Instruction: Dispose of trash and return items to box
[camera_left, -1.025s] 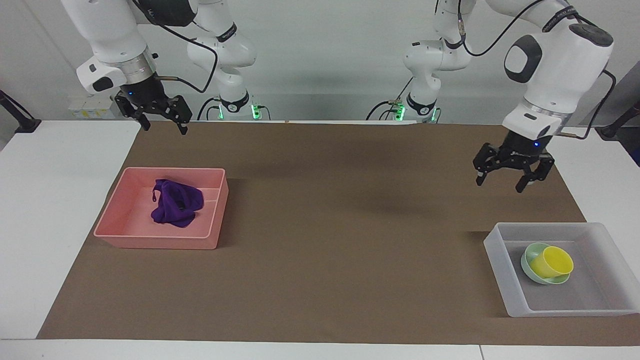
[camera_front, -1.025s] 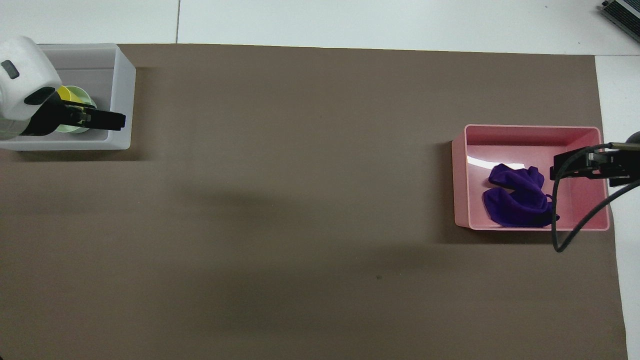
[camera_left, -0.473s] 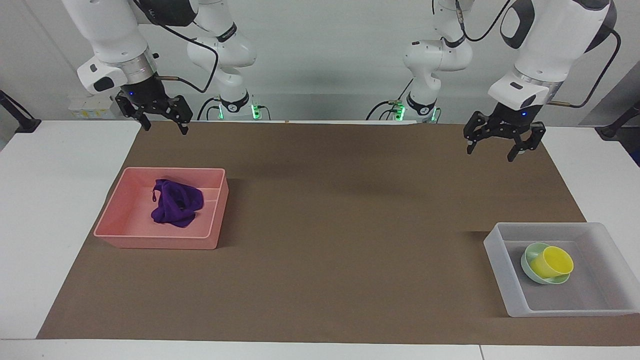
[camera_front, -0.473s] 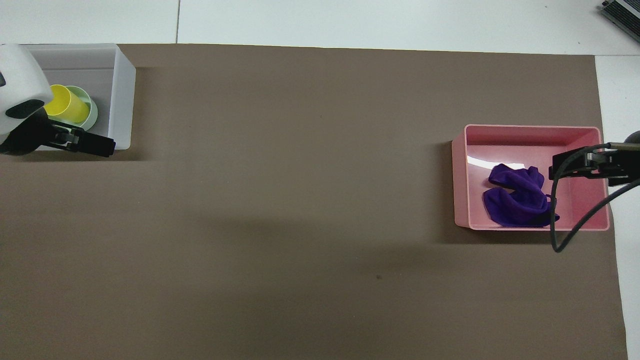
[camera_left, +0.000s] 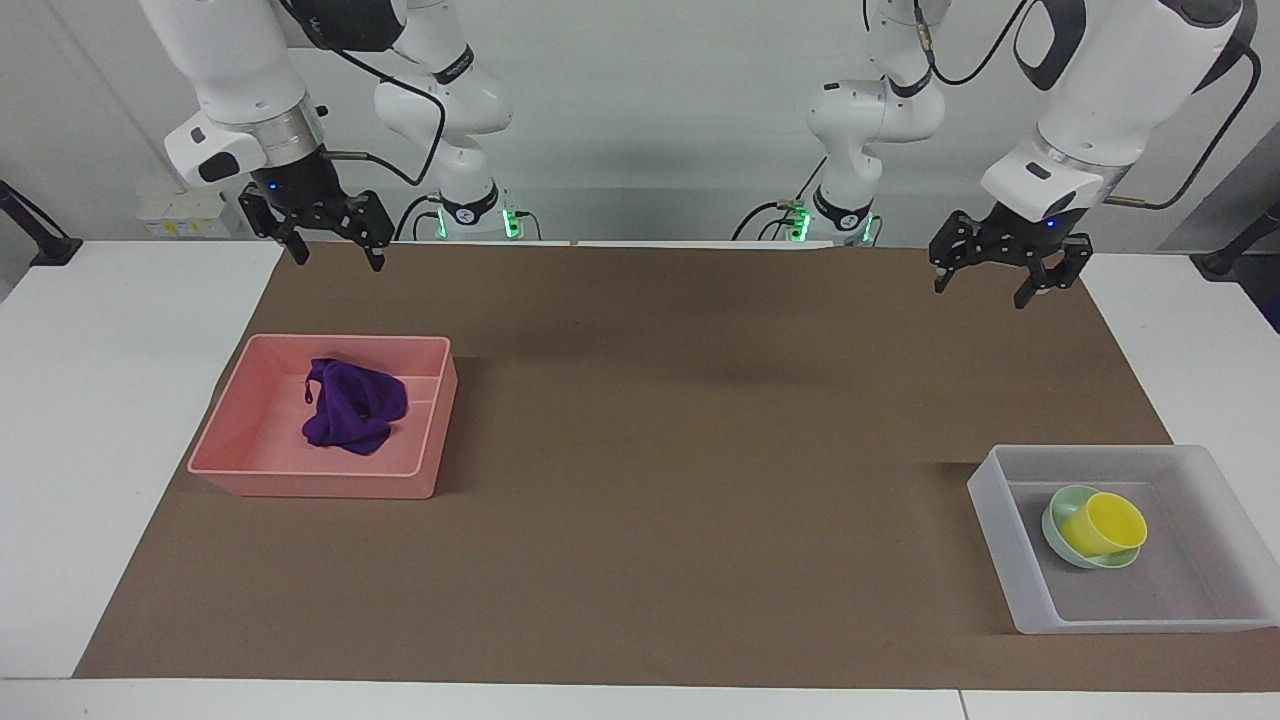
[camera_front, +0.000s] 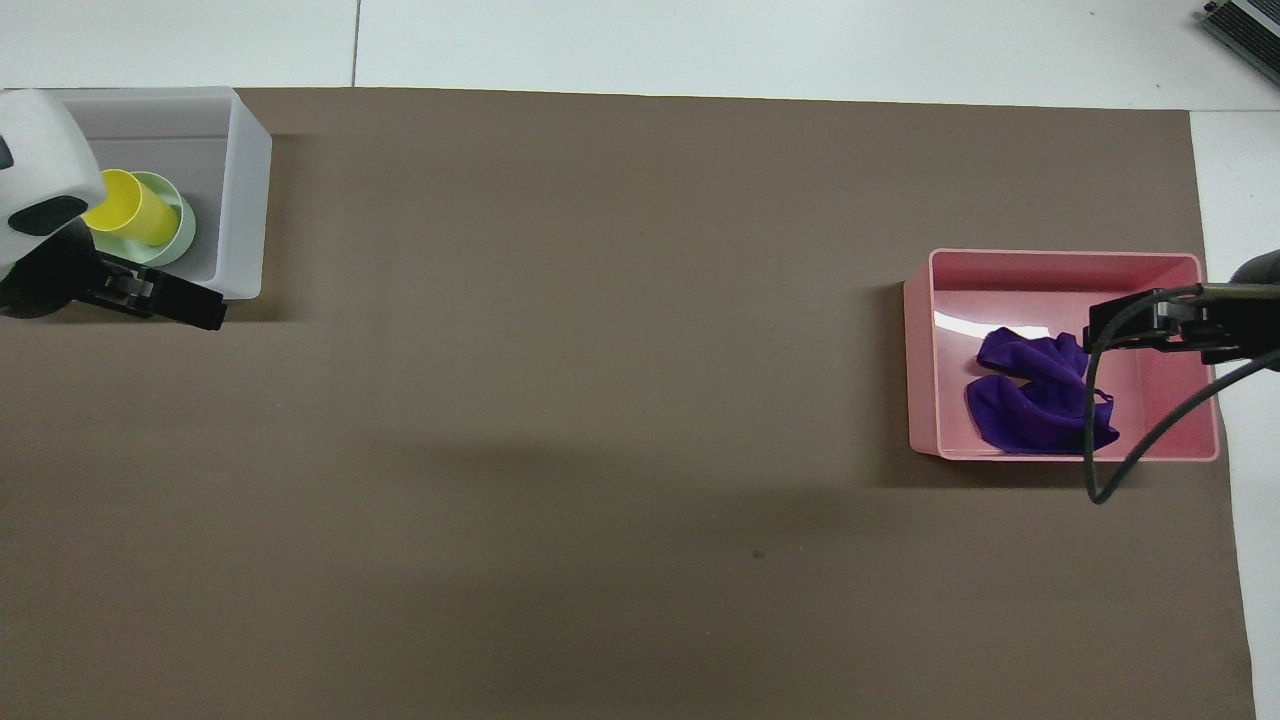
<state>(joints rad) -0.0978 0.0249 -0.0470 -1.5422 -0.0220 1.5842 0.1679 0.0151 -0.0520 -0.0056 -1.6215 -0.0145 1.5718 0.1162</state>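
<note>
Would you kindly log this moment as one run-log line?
left gripper: open, raised, empty | right gripper: open, raised, empty | purple rag: in pink tray | yellow cup: on green bowl, in white tub

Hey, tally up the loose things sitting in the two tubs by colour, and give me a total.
Purple: 1, the rag in the pink tray.
Yellow: 1, the cup in the frosted tub.
Pale green: 1, the bowl under the cup.
Total: 3.

Both arms raised, jaws apart
The left gripper (camera_left: 983, 281) and the right gripper (camera_left: 337, 254) hang in the air, empty, fingers pointing down.
</note>
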